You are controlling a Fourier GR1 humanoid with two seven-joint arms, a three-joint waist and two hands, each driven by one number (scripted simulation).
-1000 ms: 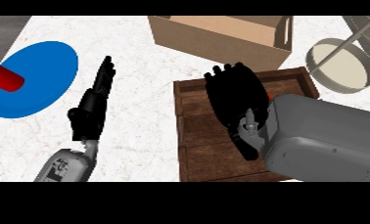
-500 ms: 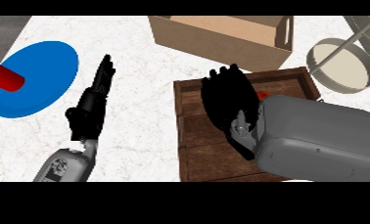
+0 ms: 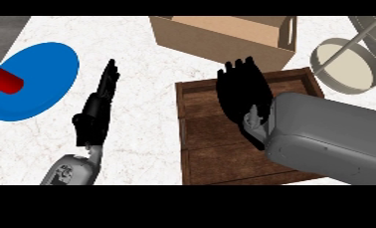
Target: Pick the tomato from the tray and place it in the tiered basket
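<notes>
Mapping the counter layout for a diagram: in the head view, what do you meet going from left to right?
Blue plate → left hand → wooden tray → tiered basket. The cardboard box and right hand overlap the tray, so they are left out.

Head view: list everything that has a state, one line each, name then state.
Tray, flat, tomato not visible.
Right hand, above tray, open or shut unclear.
Left hand, open, resting left of tray.
Box, open-topped.
Basket, upright, no tomato in it.
Plate, holding a red thing.
</notes>
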